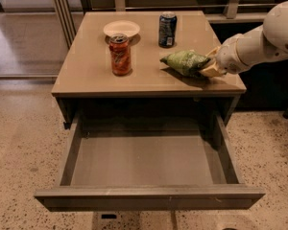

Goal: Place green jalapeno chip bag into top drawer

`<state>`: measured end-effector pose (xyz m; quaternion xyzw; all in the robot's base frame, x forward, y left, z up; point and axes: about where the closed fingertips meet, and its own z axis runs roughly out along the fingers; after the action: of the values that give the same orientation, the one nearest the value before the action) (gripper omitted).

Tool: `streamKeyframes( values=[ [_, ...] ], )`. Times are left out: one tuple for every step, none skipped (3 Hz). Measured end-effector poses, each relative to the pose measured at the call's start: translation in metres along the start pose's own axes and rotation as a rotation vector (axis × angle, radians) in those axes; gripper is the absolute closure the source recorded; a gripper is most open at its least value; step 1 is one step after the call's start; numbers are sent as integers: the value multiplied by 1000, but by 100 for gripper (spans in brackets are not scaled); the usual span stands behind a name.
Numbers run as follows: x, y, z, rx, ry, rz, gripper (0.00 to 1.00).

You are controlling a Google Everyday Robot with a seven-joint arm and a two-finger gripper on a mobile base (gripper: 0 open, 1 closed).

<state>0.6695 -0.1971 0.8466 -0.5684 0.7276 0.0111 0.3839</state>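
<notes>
One gripper (209,66), at 3 o'clock on the table (86,75), pinches the green jalapeno chip bag (184,62); the top drawer (149,196) stands open at 6 o'clock.

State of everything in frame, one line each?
gripper: shut on the chip bag, at the table's right edge.
chip bag: held by its right end, not in the drawer.
drawer: pulled open, nothing inside.
orange can: upright on the table.
blue can: upright on the table.
bowl: right way up on the table.
</notes>
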Motion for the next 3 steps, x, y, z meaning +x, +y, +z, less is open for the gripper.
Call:
streamKeyframes(
  values=[
    [-9,25,-20,-77,-81,-87,100],
    [-18,51,-51,-158,-156,-168,100],
    [-34,73,-85,-257,-249,-242,100]
  ],
)
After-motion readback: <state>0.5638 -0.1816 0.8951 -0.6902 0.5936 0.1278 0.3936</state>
